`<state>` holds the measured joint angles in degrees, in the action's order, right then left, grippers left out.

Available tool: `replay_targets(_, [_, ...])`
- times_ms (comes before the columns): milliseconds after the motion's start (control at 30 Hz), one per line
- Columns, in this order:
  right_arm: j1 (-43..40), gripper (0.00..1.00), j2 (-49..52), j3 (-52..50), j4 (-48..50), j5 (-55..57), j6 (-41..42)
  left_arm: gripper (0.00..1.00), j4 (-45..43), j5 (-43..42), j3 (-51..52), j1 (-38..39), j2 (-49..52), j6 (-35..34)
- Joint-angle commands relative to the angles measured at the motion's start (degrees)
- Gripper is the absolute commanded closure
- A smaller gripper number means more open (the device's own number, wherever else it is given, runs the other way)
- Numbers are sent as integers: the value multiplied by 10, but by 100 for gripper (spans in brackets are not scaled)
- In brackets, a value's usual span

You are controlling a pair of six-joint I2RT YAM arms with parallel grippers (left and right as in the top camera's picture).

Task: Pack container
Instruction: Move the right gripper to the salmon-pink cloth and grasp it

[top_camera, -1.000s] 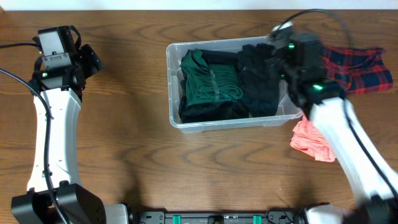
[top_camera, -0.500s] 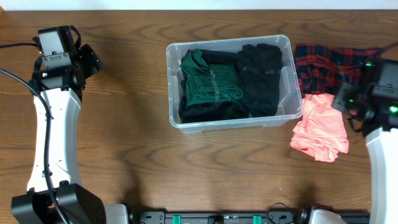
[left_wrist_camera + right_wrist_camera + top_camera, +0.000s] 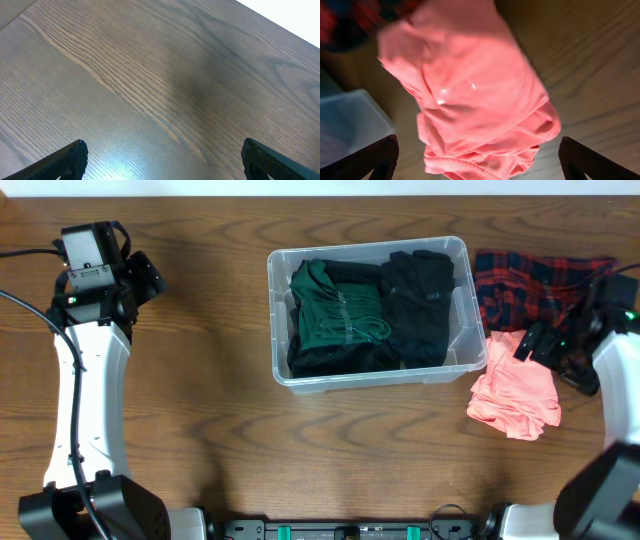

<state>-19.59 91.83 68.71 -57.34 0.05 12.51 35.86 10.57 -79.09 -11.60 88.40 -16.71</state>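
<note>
Clearly, container sits just left of R pincer, jaws wide.

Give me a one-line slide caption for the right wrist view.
Right arm's open jaws hover over the pink garment on the table, beside the container.

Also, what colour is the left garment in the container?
Dark green garment; the overhead view shows it best.

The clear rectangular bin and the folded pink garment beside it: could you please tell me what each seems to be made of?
The clear rectangular bin looks like rigid, glossy plastic: see-through walls, rounded moulded corners. The folded pink garment seems a soft, thin fabric, perhaps synthetic knit: loose creases and small shiny highlights in the right wrist view.
</note>
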Motion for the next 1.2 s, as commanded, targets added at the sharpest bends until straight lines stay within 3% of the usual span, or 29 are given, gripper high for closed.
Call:
replay_targets(0, [-6, 1, 37, -3, -7, -6, -18, 2, 2, 7, -2, -2, -3, 1])
replay_targets(433, [-6, 1, 128, -3, 2, -3, -60, 2, 2, 7, -2, -2, -3, 1])
replay_targets(967, [36, 1, 129, -10, 67, -12, -160, 2, 2, 7, -2, -2, -3, 1])
replay_targets(1167, [39, 1, 129, -10, 74, -12, -159, 2, 2, 7, -2, -2, -3, 1])
